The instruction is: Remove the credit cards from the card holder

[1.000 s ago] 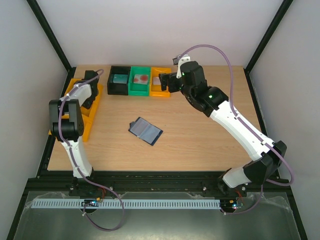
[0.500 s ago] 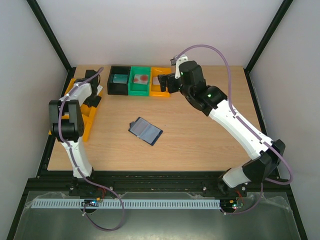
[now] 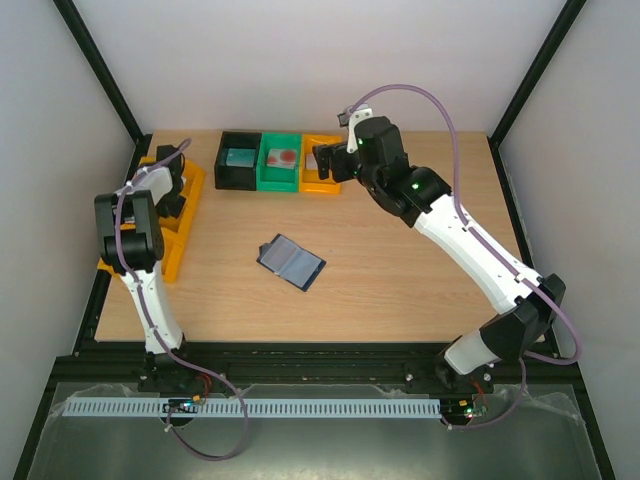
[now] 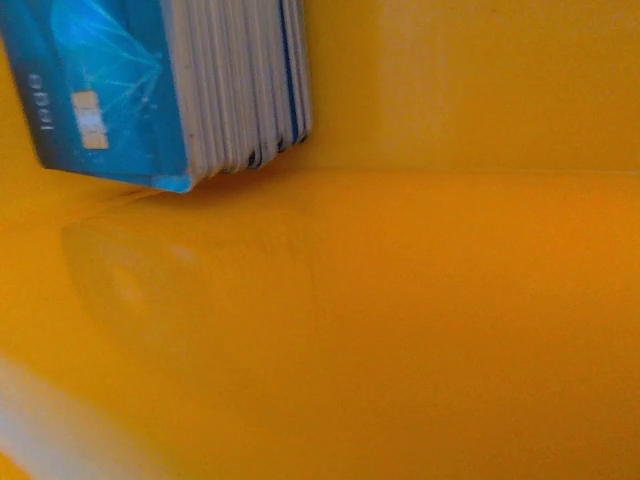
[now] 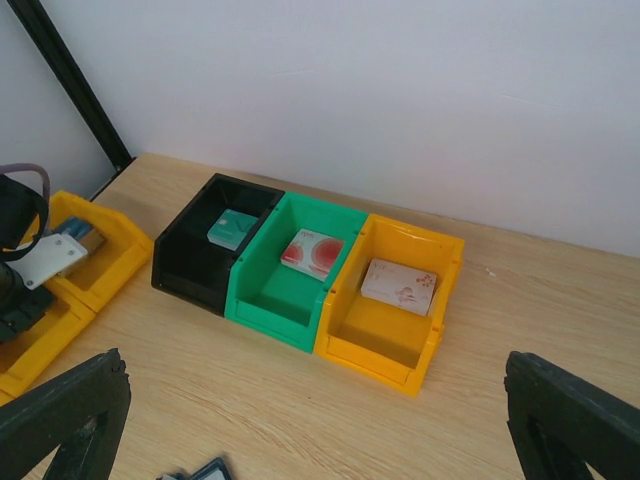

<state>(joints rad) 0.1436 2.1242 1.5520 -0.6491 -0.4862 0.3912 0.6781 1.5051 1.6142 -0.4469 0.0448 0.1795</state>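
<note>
- The card holder [image 3: 291, 262] is seen lying open and flat near the middle of the counter [image 3: 400, 290], well apart from both arms. Its navy cover and blue-grey pockets look soft and matte. Whether any card is left inside cannot be told.
- The credit cards in view are found away from it, at the far edge: a teal card [image 5: 233, 229] in the black bin [image 5: 185, 270], a reddish-pink card [image 5: 311, 252] in the green bin [image 5: 268, 308] and a pale patterned card [image 5: 399, 286] in the small yellow bin [image 5: 370, 360]. All are thin, stiff, round-cornered rectangles.
- The right fingers [image 5: 70, 410] are held wide apart with nothing between them, above the counter just before the row of bins.
- The left fingers [image 3: 176, 165] are lowered into the long yellow tray [image 3: 185, 245] at the counter's left edge. There a stack of blue cards [image 4: 170, 90] is seen against smooth moulded plastic. Whether these fingers are apart or together cannot be told.
- The step is judged to lie at the yellow tray, where the left fingers are lowered by the card stack. A return to the holder is called for, then a check of its pockets and a shallow pinch on a thin card edge. The limp holder would probably need pinning down.
</note>
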